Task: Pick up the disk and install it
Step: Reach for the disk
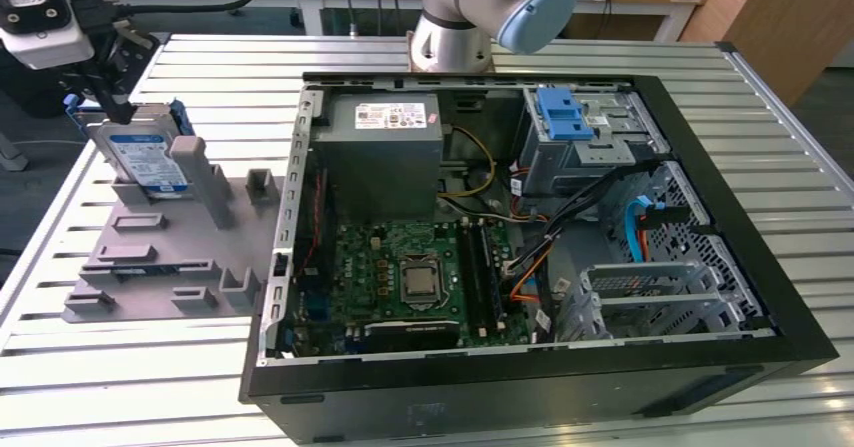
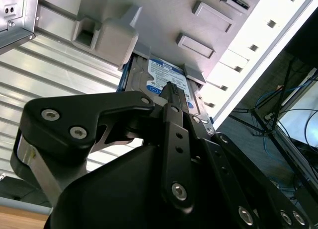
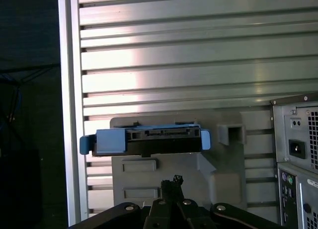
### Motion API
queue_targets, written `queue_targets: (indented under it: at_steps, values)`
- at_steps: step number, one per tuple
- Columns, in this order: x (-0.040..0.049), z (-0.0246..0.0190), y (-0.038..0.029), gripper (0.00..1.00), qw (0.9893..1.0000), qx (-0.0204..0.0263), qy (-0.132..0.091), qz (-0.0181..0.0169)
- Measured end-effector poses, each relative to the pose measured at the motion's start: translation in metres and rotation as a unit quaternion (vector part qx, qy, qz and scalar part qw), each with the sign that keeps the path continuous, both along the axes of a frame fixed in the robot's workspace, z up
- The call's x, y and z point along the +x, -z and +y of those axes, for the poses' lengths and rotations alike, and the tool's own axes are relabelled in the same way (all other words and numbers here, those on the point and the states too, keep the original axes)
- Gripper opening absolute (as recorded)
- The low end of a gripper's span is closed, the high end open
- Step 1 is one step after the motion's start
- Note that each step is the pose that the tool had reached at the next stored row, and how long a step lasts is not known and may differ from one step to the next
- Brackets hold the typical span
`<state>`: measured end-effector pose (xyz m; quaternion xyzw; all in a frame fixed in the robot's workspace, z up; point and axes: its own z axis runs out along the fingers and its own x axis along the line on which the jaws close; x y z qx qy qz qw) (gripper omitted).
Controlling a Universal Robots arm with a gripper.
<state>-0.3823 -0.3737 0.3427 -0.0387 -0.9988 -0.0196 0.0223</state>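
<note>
On the grey holder (image 1: 160, 252) stands the blue-framed disk (image 1: 144, 159).

Slatted aluminium table (image 1: 134, 387), ridges running across. On it, toward the exterior view's left, a grey fixture plate (image 1: 147, 267) with raised blocks and slots. Beside it, a black computer case (image 1: 534, 387) lies open.

Inside:
- grey power supply (image 1: 380, 142) at the far end
- green motherboard (image 1: 387, 257) nearer, with a CPU socket (image 1: 420, 279) at its middle
- blue ribbed latch (image 1: 566, 117) on the metal drive cage (image 1: 587, 152) in the far corner
- black cables (image 1: 587, 197) trailing from the cage toward the board
- perforated metal bracket (image 1: 654, 292) at the exterior view's right

First wrist view: power socket (image 3: 297, 148) on the case's rear.
</note>
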Motion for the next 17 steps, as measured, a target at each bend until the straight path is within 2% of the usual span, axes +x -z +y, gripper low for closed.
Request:
queue_targets:
  at_steps: [8, 12, 14, 17]
  values:
    - [-0.0024, 0.0, 0.0004, 0.11, 1.0, 0.0, 0.0, 0.0]
    - [-0.0103, 0.0021, 0.0005, 0.11, 1.0, 0.0, 0.0, 0.0]
    - [-0.0167, 0.0064, 0.0007, 0.11, 1.0, 0.0, 0.0, -0.0001]
    - [-0.0212, 0.0169, 0.0008, 0.11, 1.0, 0.0, 0.0, 0.0]
